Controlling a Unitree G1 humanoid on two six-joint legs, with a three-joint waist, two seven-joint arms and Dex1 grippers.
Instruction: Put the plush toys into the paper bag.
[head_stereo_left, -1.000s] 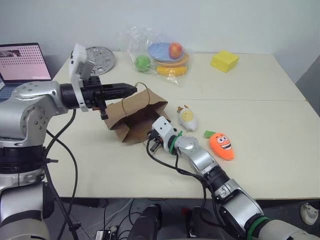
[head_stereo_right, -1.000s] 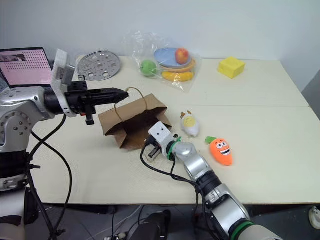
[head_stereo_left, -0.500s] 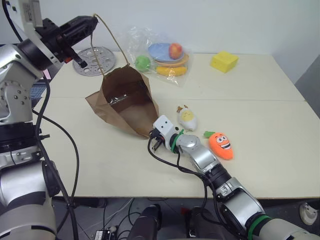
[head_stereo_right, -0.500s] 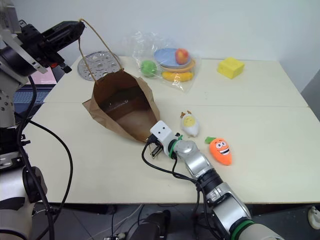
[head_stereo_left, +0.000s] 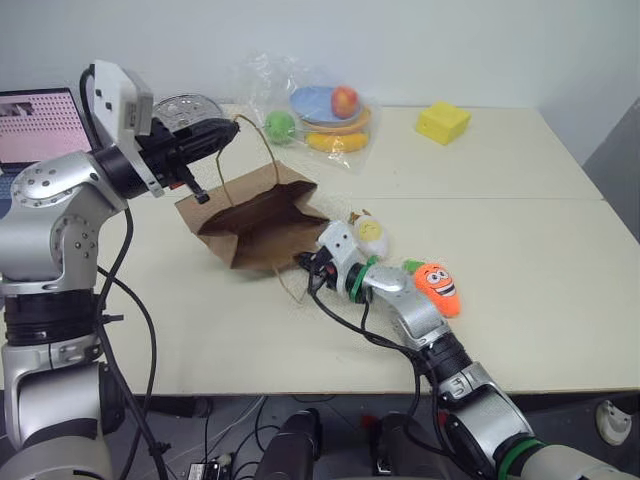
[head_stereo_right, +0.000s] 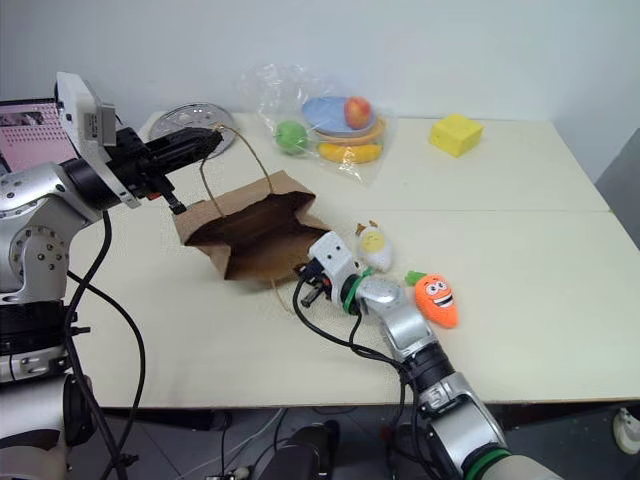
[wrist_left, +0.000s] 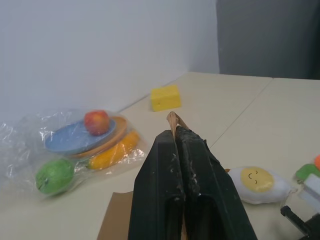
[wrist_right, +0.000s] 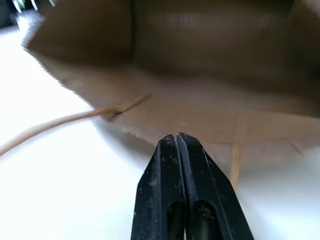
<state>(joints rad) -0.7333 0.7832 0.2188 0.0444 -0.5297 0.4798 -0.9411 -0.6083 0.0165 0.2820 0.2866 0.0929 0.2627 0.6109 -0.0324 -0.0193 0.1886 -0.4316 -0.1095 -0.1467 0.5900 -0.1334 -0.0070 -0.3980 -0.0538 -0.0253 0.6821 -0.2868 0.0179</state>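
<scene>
The desk (head_stereo_left: 520, 290) carries everything, and the biggest thing on it, the paper bag (head_stereo_left: 262, 218), is where trouble starts: it lies on its side toward the desk's left half, mouth facing the near edge, its upper wall sagging so the opening is low and wide rather than gaping. My left fingers (head_stereo_left: 222, 135) are clenched on one thin loop handle (head_stereo_right: 232, 150), which rises from the bag's far side. If I pull harder on that single twisted cord I judge it could tear at its glue patch, or the whole bag could swing and slide off line. The other loop handle (wrist_right: 60, 121) trails loose on the desk in front of the mouth, and I could snag it or drag the bag by it. My right fingers (wrist_right: 176, 142) are pressed together on nothing that I can see, their tips right at the bag's near lip; whether they touch the paper I cannot tell. Pushing forward like this may crumple the lip shut instead of opening it. The orange carrot toy (head_stereo_left: 436, 287) lies just beside my right forearm toward the near right, and the small white-and-yellow toy (head_stereo_left: 370, 233) just behind my wrist; a careless sweep could knock either away from the bag or toward the desk's near edge. Neither is inside yet.
</scene>
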